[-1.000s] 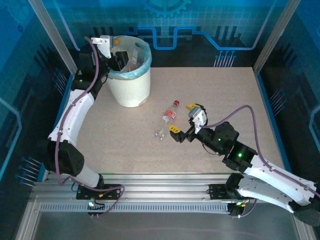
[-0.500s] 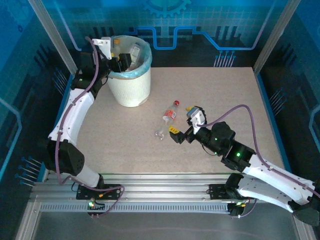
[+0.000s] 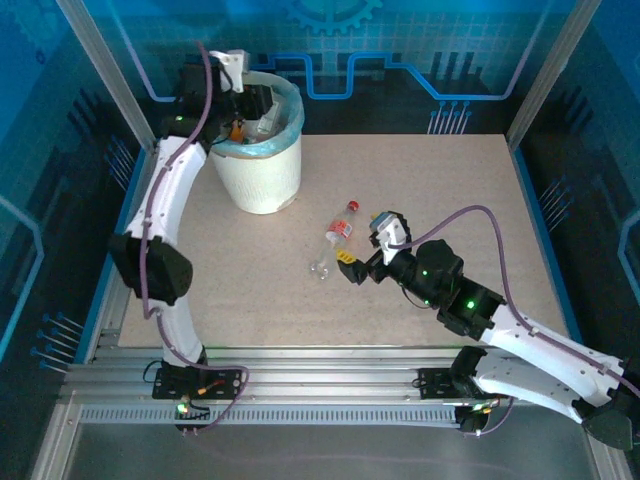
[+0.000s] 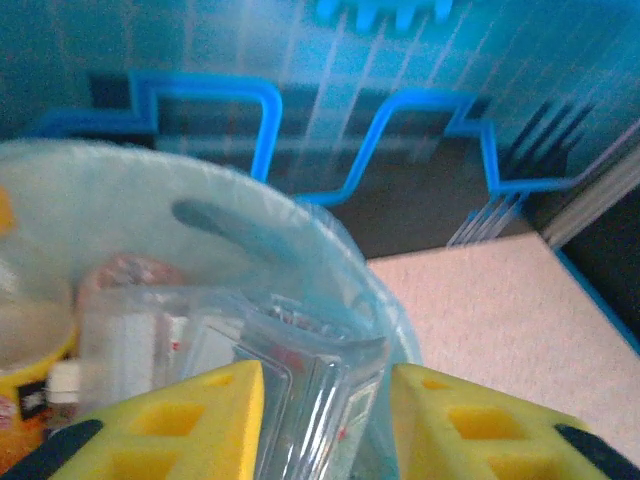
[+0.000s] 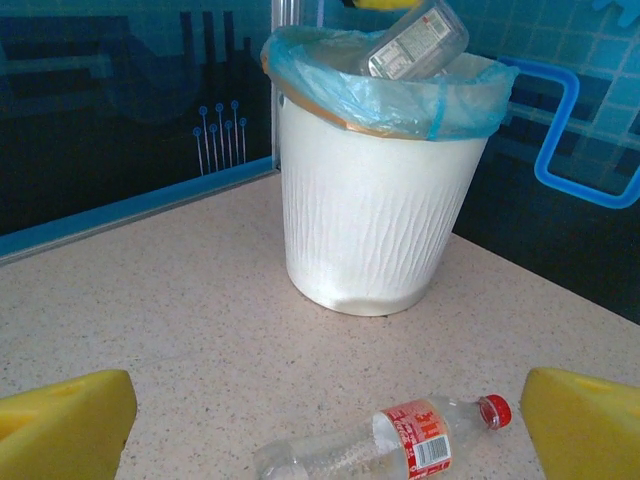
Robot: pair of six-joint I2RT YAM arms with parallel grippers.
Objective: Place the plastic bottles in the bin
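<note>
A clear plastic food container is held clamped between the yellow left fingers [image 4: 170, 420] just above the bin [image 3: 258, 175], a white bucket with a light-blue liner folded over its rim. From the right wrist camera, the container is seen tilted over the bin's opening, its white label turned outward. Bottles [image 4: 110, 330] are seen lying inside the bin. Across the table [image 3: 450, 180], the right fingers [image 3: 347, 258] are spread wide apart and empty, held well above the table top near a bottle [image 3: 338, 236]. That bottle, clear with a red cap and a red label, is laid on its side on the table, well apart from the bin, its cap pointed towards the far edge.
</note>
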